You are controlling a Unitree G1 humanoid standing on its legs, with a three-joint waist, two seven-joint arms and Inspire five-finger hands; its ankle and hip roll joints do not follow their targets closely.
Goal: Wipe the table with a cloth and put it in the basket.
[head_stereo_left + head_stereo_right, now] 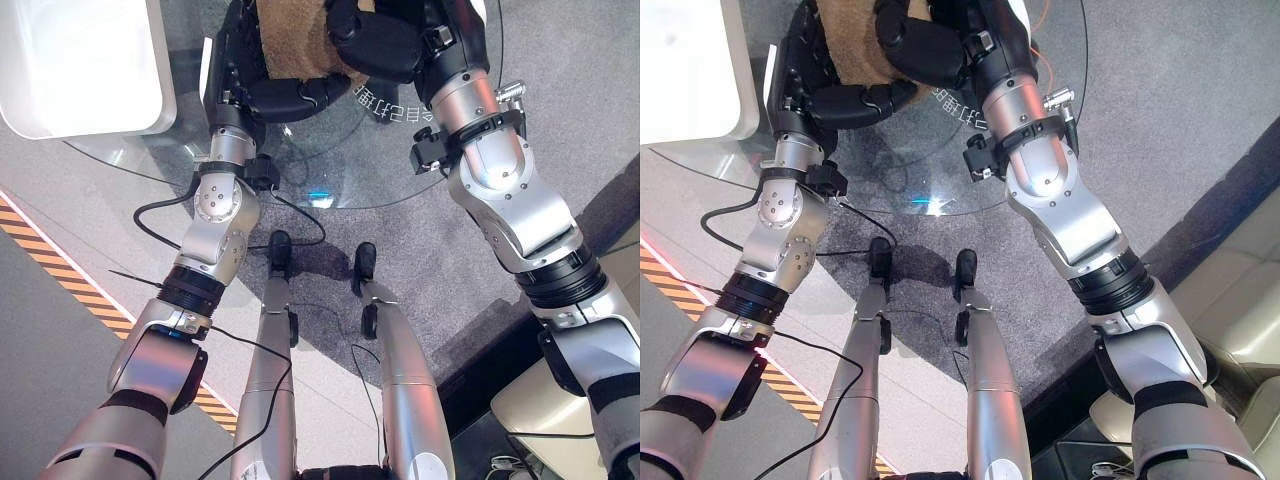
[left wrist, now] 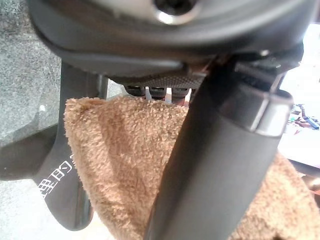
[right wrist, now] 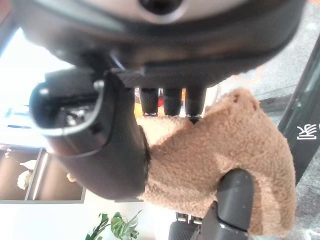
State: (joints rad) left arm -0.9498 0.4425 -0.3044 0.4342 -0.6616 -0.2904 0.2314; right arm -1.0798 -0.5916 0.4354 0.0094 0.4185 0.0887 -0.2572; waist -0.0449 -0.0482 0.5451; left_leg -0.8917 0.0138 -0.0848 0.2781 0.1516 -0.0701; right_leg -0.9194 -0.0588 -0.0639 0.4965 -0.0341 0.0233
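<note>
A grey carpeted floor point(image 1: 420, 240) lies under a round glass worktop point(image 1: 330, 170), and a yellow-and-black hazard stripe point(image 1: 70, 280) runs across the paler floor on the robot's left. A white basket point(image 1: 80, 65) stands on the worktop near its left edge, its rim rounded and its wall plain. At the far side of the glass, both arms meet over a tan fleecy cloth point(image 1: 295, 40), which is bunched between the two hands above the worktop, well to the right of the basket. The left robot hand point(image 1: 250, 85) comes in from the lower left and has its dark fingers nearly spread beside the cloth; in the left wrist view the thumb point(image 2: 220, 165) crosses in front of the fleece point(image 2: 125, 150) and presses against it, but this hand is still open and does not yet grip the cloth. The right robot hand point(image 1: 930, 45) reaches in from the right and closes over the top of the same cloth; in the right wrist view its thumb point(image 3: 110, 150) and fingertips point(image 3: 172, 102) pinch the tan pile point(image 3: 235, 160), while a dark finger of the other hand point(image 3: 232, 200) shows against the cloth's lower part. Some pale print point(image 1: 395, 108) shows through the glass just beside the right wrist.
</note>
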